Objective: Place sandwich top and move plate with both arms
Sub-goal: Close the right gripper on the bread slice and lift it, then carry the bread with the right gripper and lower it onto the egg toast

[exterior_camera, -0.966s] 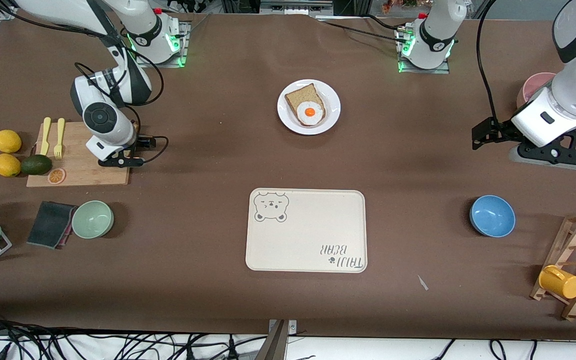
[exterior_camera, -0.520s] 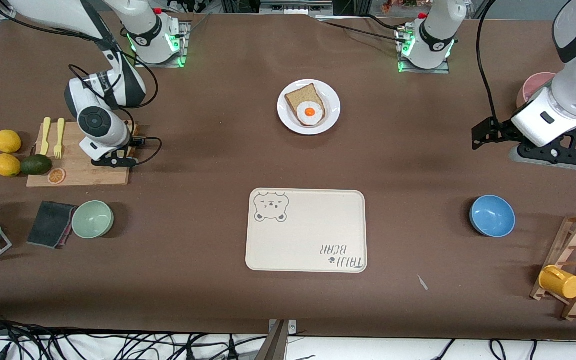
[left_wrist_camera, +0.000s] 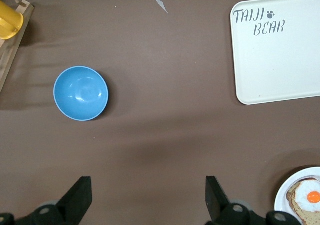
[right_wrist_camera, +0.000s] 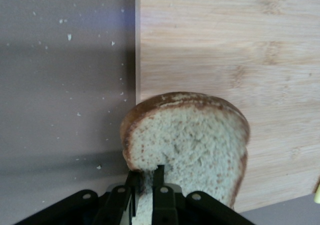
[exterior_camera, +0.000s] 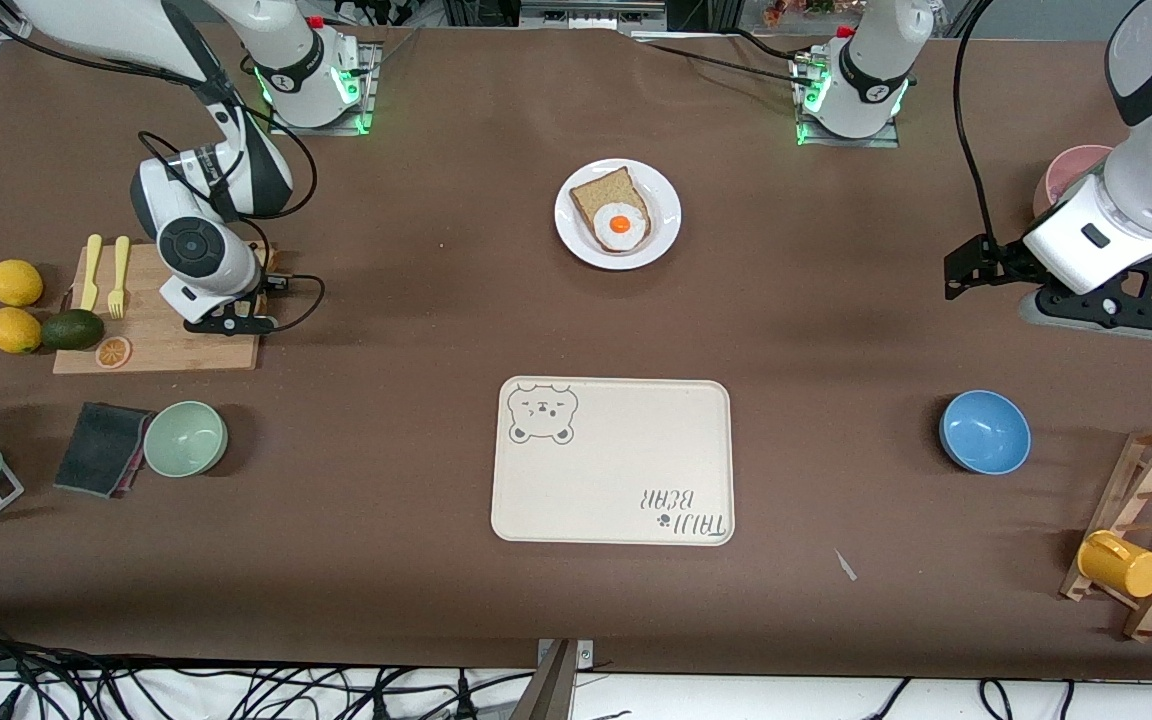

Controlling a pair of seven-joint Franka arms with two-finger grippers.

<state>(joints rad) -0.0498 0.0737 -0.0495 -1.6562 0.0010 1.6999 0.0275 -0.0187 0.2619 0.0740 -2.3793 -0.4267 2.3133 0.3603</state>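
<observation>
The sandwich top (right_wrist_camera: 190, 135) is a tan bread slice with a brown crust. My right gripper (right_wrist_camera: 147, 177) is shut on its edge, at the edge of the wooden cutting board (right_wrist_camera: 225, 45). In the front view this gripper (exterior_camera: 236, 318) is over the board's edge. The white plate (exterior_camera: 663, 205) sits mid-table near the robot bases and holds a bread slice with a fried egg (exterior_camera: 618, 222). My left gripper (left_wrist_camera: 148, 190) is open and empty over bare table toward the left arm's end (exterior_camera: 971, 270); the plate's rim (left_wrist_camera: 295, 190) shows in its view.
The cream bear tray (exterior_camera: 612, 460) lies nearer the camera than the plate. A blue bowl (exterior_camera: 984, 431) and a mug rack (exterior_camera: 1151, 530) are toward the left arm's end. The board (exterior_camera: 156, 340) holds a knife and a fork, with lemons, an avocado and a green bowl (exterior_camera: 185, 438) nearby.
My right gripper has shifted a little over the cutting board toward the right arm's end, then held still. The left arm has not moved.
</observation>
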